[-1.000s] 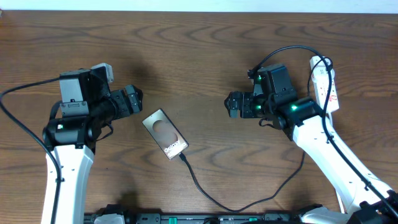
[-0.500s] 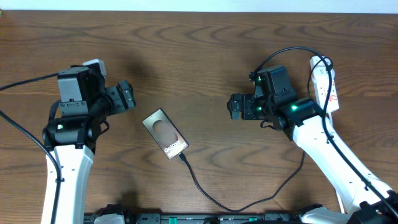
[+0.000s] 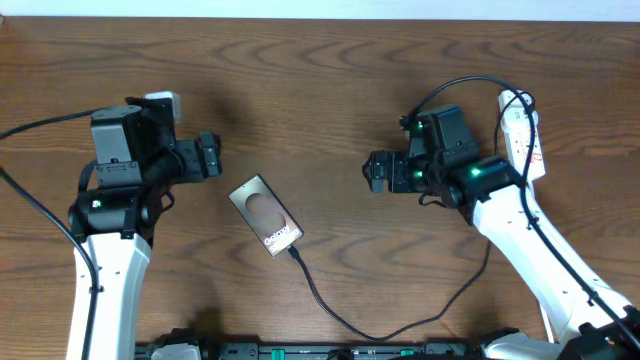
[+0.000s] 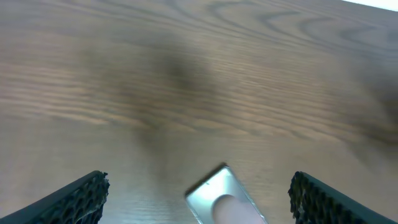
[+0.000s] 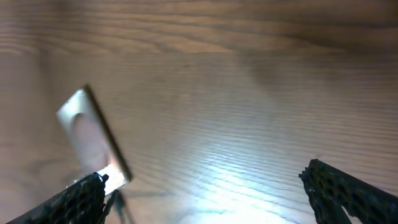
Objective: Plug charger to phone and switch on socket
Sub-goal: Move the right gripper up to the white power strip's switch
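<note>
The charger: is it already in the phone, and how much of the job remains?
Done, it seems: the charger tip meets the lower end of the phone. In hand: nothing; the left hand and the right hand are open and empty. Left: the switch on the socket; its state is too small to read.

The brown wooden table (image 3: pixel 330 80) carries the phone (image 3: pixel 266 215), the charger (image 3: pixel 312 293) touching its lower end, and the white socket (image 3: pixel 530 140)
</note>
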Tool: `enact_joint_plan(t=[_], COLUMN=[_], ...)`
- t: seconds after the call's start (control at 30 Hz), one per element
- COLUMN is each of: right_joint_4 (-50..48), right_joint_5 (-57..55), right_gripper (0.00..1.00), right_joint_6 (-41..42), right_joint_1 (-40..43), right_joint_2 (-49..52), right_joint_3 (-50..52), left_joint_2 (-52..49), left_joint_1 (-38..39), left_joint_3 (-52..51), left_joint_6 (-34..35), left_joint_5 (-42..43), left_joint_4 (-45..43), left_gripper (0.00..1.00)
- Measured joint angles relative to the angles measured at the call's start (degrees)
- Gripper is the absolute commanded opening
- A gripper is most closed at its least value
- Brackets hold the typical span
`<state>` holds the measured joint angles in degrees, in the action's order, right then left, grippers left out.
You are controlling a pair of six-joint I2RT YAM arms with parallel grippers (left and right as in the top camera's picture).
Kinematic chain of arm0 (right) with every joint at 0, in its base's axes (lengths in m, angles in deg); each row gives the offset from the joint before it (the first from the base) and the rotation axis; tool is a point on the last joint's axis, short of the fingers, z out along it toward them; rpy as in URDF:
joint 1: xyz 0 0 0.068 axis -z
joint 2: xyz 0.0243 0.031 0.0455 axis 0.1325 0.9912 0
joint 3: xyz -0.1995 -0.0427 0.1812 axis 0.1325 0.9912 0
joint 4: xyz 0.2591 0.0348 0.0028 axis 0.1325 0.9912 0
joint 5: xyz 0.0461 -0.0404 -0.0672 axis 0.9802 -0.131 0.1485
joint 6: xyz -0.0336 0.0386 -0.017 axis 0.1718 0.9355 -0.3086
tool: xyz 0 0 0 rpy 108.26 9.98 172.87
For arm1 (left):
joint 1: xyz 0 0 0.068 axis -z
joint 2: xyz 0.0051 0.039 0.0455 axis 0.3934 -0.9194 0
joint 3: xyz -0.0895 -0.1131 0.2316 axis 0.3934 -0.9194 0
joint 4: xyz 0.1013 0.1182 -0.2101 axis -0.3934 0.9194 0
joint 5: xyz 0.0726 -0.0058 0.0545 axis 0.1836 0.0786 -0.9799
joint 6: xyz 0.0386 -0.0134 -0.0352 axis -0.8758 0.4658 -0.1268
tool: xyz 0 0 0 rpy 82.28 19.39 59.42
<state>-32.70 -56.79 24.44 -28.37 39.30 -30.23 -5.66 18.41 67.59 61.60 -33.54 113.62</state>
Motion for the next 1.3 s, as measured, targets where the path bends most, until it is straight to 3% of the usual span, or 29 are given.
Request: enact_joint_plan(t=[0.13,0.37,0.53,0.8,0.97,1.13,1.3], right_joint_4=[1.29,14.67,21.70,22.32,24.17,28.68,28.06], right_joint_5=[7.69,18.25,19.74,18.67,19.80,19.82,17.53], right_gripper=[0.99,0.99,0.99,0.99,0.99,0.99,0.99], right_joint_6=[-1.29,-8.74,-16.02,-22.43,-26.45,-31.21,-33.27], right_joint_1=[5.31,21.59,33.51,51.84,56.48,56.57,55.34], right_joint_2=[0.02,0.02,-0.04,2.73,11.61,23.28,27.85], right_joint_3=[-1.16,-13.20,-20.59,-22.75,-24.24,-31.10,-34.01], left_joint_2=[0.13,3.26,3.85,3.85,3.85,3.85,3.85], left_joint_1=[0.83,5.64,7.08,7.08,7.08,7.08,7.08], left_joint_3=[0.00,0.00,0.00,0.00,0.00,0.00,0.00], left_joint_6=[-1.07,-1.68,-1.68,-1.68,-1.68,-1.68,-1.68], left_joint_5=[3.98,6.62,7.06,7.06,7.06,7.06,7.06], left_joint_4=[0.37,0.57,0.63,0.98,1.70,1.75,1.75], left_gripper=[0.93,0.93,0.93,0.93,0.93,0.93,0.93])
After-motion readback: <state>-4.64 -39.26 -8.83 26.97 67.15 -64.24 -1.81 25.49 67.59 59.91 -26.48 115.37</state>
